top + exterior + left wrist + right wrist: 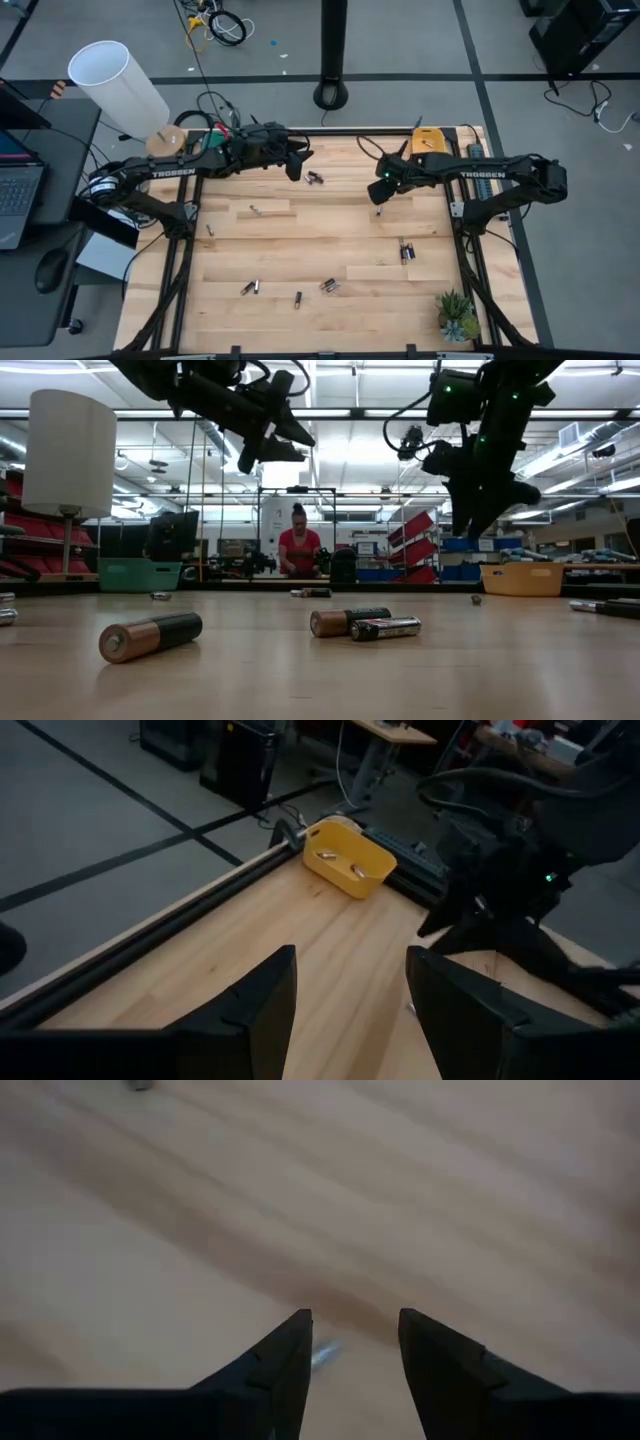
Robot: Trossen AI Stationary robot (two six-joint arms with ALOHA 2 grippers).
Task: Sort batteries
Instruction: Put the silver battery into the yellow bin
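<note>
The right end effector (379, 203) is hanging over the far middle of the table (300, 240), fingers spread and pinching nothing, with a small silvery battery (324, 1353) lying on the wood just below the gap between them. By the look of it, the step in hand is a pick: the next move is calling for a straight descent so the fingers straddle that cell, then a gentle close on something so thin.

The left end effector (297, 163) is waiting raised near the far edge, fingers spread wide and empty, close to a pair of cells (315, 179).

The other batteries are lying scattered: a pair at right (406, 251), and several along the near side (329, 286), one copper-topped cell (150, 636) closest to the low camera.

The yellow bin (349, 858) at the far right corner is holding two cells. A teal tray (139, 574) is sitting at far left; its contents are hidden.
</note>
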